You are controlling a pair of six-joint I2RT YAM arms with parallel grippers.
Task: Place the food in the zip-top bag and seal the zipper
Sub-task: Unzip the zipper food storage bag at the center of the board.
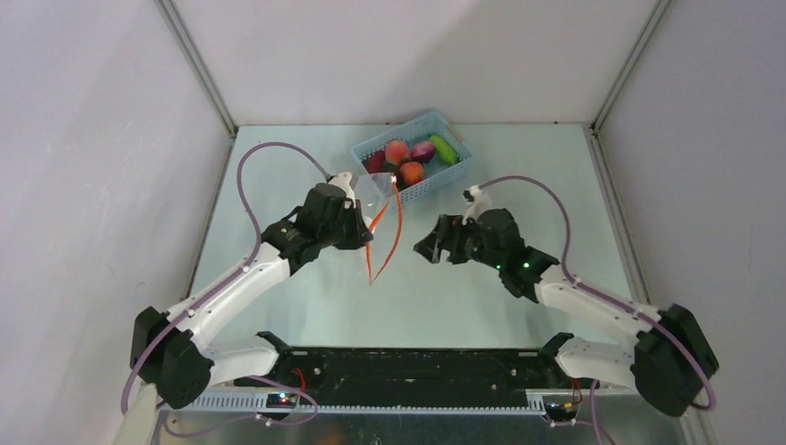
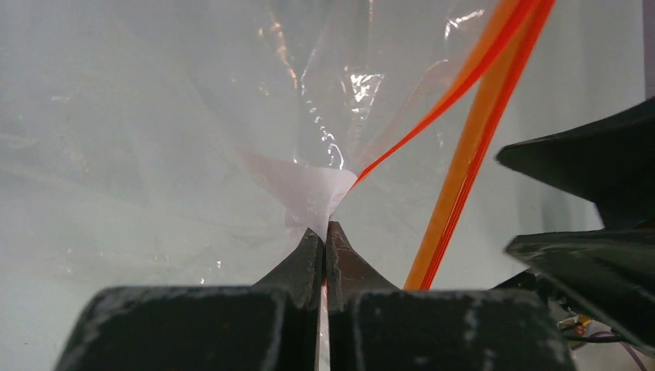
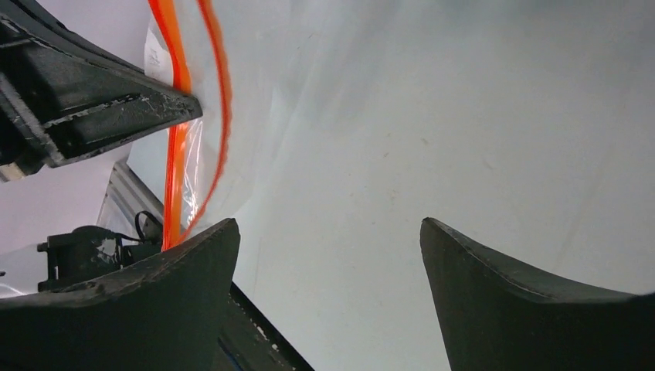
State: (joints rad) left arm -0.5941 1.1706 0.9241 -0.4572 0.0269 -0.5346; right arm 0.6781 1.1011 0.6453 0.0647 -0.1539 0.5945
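The zip-top bag (image 1: 373, 188) hangs clear and crinkly from my left gripper (image 1: 362, 225), which is shut on its edge. In the left wrist view the jaws (image 2: 325, 234) pinch the plastic. The zipper (image 1: 387, 236) hangs in two red-orange strips that spread apart, so the mouth is open; it also shows in the left wrist view (image 2: 466, 147) and the right wrist view (image 3: 177, 73). My right gripper (image 1: 429, 248) is open and empty just right of the bag (image 3: 328, 228). The food lies in the basket: red (image 1: 375, 162), peach (image 1: 397, 150), purple (image 1: 423, 150), green (image 1: 444, 148).
The light-blue perforated basket (image 1: 436, 120) stands at the back of the table, just behind the bag. A black rail (image 1: 417, 366) runs along the near edge between the arm bases. White walls enclose the table on three sides.
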